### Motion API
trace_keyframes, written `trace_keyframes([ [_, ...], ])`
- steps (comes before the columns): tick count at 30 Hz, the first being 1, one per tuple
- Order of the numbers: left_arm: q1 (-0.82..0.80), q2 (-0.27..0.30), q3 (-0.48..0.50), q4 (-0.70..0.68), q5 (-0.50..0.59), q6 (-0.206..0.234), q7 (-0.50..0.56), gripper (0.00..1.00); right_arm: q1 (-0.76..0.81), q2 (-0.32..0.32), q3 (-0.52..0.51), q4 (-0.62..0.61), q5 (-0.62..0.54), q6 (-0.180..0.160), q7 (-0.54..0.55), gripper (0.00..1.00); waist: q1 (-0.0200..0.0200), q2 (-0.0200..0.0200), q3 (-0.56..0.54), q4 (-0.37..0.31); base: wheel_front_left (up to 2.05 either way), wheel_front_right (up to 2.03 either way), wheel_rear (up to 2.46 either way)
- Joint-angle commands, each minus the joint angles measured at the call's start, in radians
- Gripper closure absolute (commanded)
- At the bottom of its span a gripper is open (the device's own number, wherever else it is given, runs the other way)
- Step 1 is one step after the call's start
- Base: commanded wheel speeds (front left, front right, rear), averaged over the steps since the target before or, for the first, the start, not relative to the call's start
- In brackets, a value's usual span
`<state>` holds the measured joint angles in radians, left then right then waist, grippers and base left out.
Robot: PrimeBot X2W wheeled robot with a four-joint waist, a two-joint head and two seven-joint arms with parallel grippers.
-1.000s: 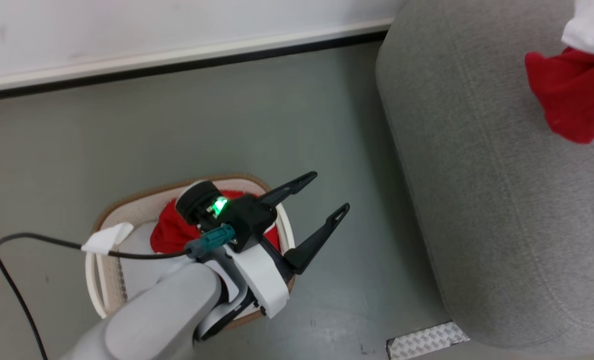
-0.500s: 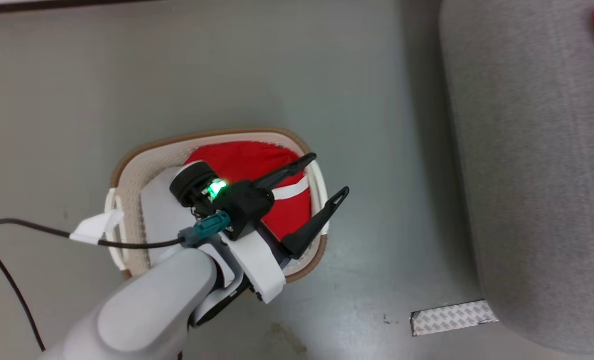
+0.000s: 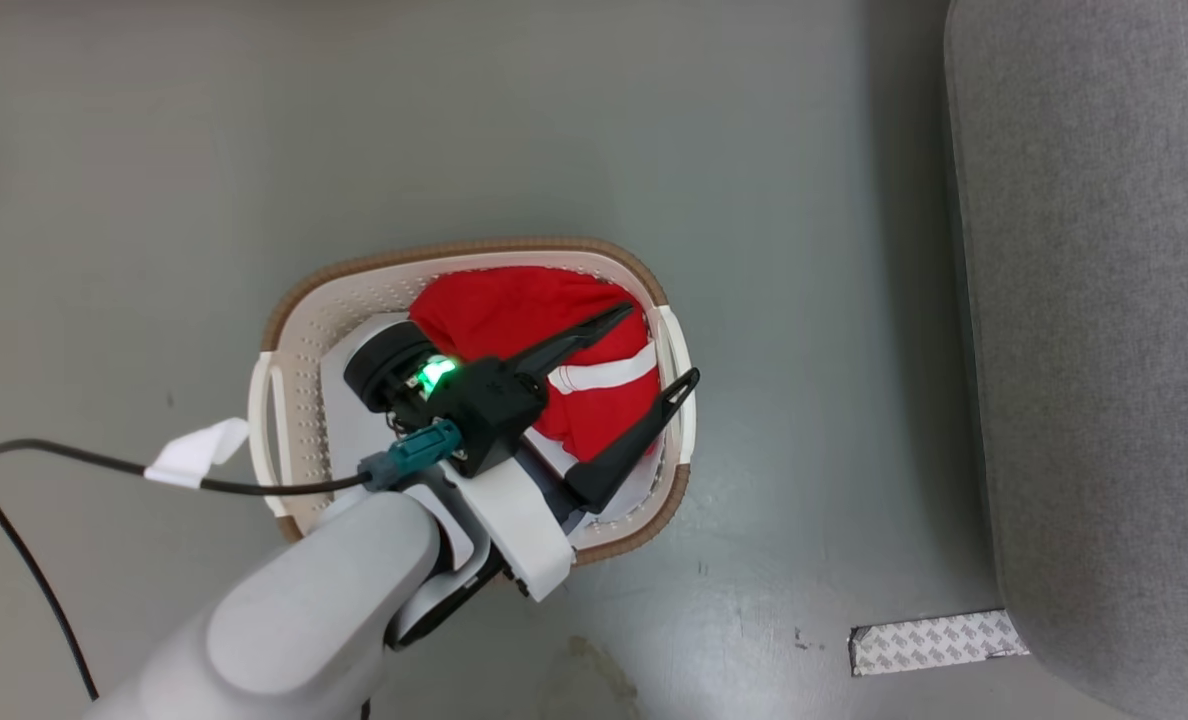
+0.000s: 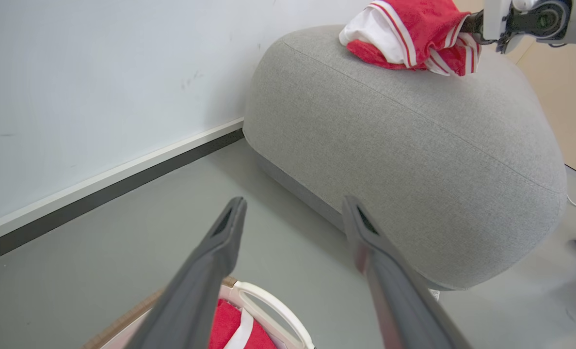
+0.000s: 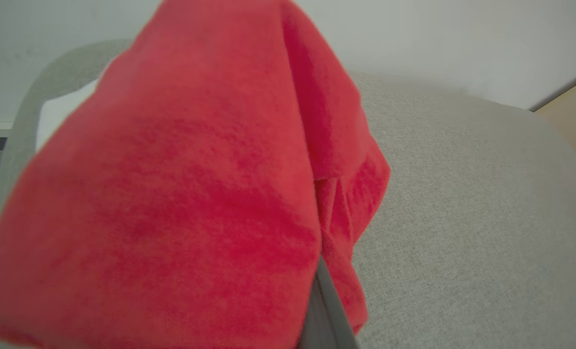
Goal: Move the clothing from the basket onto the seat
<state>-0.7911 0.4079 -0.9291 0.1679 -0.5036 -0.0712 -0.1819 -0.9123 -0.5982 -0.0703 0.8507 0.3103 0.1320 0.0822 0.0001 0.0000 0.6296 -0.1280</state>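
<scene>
The basket (image 3: pixel 354 270) is seen on the grey floor (image 3: pixel 154 150), with the light grey seat (image 3: pixel 1104 300) well apart to the basket's right in the head view. A bright red garment (image 3: pixel 514 305) with a white stripe is bunched inside the basket, against its far and right walls, on the pale liner (image 3: pixel 346 400). The left gripper (image 3: pixel 662 344) is held above the basket, its two dark fingers spread wide and empty; one fingertip is seen over the red cloth, the other over the basket's right handle. In the left wrist view the left gripper (image 4: pixel 294 203) points beyond the basket's handle (image 4: pixel 268 300) toward the seat (image 4: pixel 414 145).

Far from the basket, on top of the seat, a red-and-white garment (image 4: pixel 414 24) is pinched by the right gripper (image 4: pixel 471 23), whose fingers are pressed together on the cloth. In the right wrist view that garment (image 5: pixel 171 194) is draped over the fingers, with the seat's fabric (image 5: pixel 462 194) just behind it.

A black cable (image 3: pixel 254 486) with a white tape tag is seen crossing the basket's left rim. A patterned tape strip (image 3: pixel 934 640) lies on the floor to the basket's lower right.
</scene>
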Motion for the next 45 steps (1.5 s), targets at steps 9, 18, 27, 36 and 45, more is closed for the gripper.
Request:
trace_keyframes([
  [9,0.035,-0.019,0.0,0.049,-0.031,0.006,-0.035,0.0,0.013,0.008,0.062,0.039,0.011,-0.003,0.134,0.0,-0.0001,0.0,-0.103,-0.018,0.0,0.0,0.0],
  [18,0.112,-0.033,0.008,0.096,-0.068,0.023,-0.062,0.0,0.06,-0.02,0.183,-0.018,0.064,-0.003,0.308,0.0,-0.0001,0.0,-0.281,-0.051,0.0,0.0,0.0],
  [27,0.188,-0.048,0.04,0.106,-0.107,0.053,-0.076,0.0,0.108,-0.087,0.292,-0.176,0.177,-0.002,0.352,0.0,-0.0001,0.0,-0.443,-0.047,0.0,0.0,0.0],
  [36,0.25,-0.029,0.139,0.095,-0.126,0.123,-0.081,0.0,0.154,-0.077,0.331,-0.336,0.255,-0.002,0.241,0.0,-0.0001,0.0,-0.546,-0.003,0.0,0.0,0.0],
  [45,0.354,0.014,0.285,0.047,-0.147,0.168,-0.082,0.0,0.274,0.001,0.31,-0.479,0.27,-0.003,0.11,0.0,-0.0001,0.0,-0.62,0.062,0.0,0.0,0.0],
])
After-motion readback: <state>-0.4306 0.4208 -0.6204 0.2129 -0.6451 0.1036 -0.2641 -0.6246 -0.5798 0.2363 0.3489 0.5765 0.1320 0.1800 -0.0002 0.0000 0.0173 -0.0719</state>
